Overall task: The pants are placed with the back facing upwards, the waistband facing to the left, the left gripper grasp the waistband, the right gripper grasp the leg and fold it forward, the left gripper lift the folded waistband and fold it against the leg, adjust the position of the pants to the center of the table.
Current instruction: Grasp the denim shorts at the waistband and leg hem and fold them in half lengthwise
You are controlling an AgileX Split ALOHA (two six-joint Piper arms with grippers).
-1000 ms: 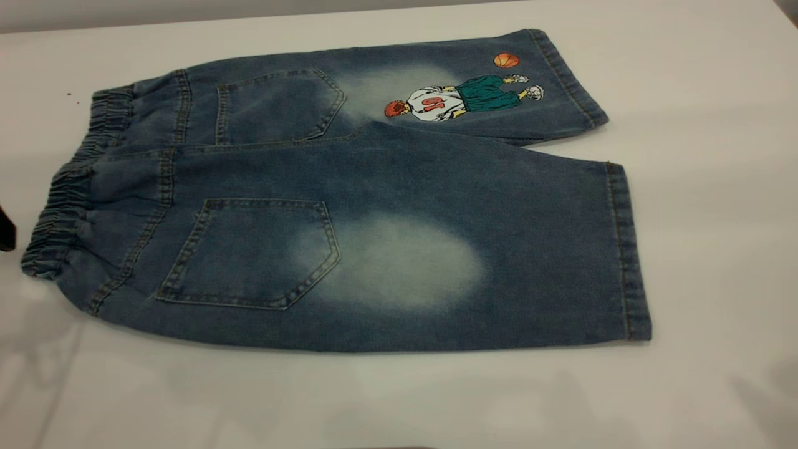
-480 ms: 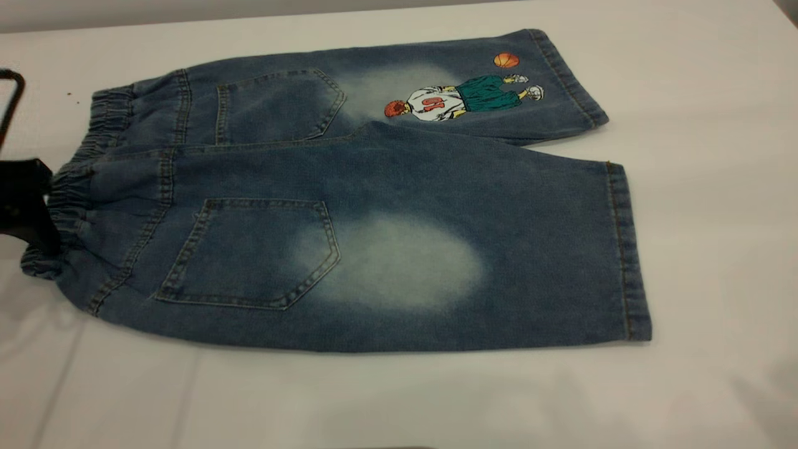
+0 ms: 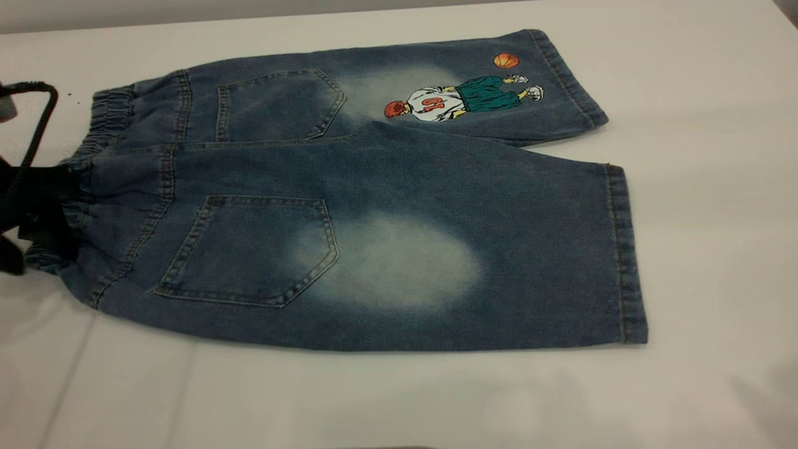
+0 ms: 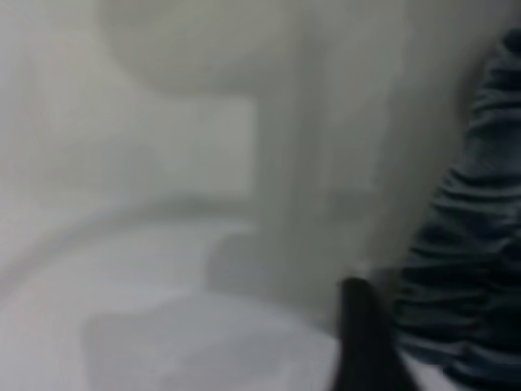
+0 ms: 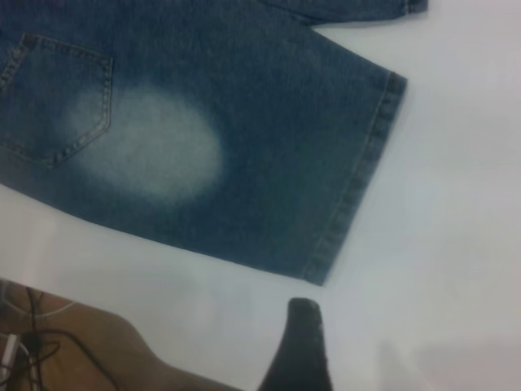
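Note:
The pants (image 3: pixel 386 187) lie flat on the table (image 3: pixel 704 249), back up, with the waistband (image 3: pixel 93 156) at the left. The plain leg (image 3: pixel 499 249) with its pale oval is nearest; the leg with the basketball print (image 3: pixel 461 100) lies behind it. My left gripper (image 3: pixel 43 215) sits at the near end of the waistband, its dark fingers overlapping the gathered denim. The left wrist view shows one finger (image 4: pixel 362 330) right beside the ruched band (image 4: pixel 464 269). One finger (image 5: pixel 303 338) of my right gripper hangs over bare table, just off the plain leg's hem corner (image 5: pixel 321 269). It holds nothing.
A black cable (image 3: pixel 37 118) loops above the left gripper. In the right wrist view the table's near edge shows, with floor and cables (image 5: pixel 32 342) below it. White tabletop (image 3: pixel 399 399) stretches in front of and to the right of the pants.
My left gripper came in from the left edge and now overlaps the waistband. The near part of the waistband has shifted slightly to the right. The plain leg has shifted very slightly to the left; the printed leg has not moved.

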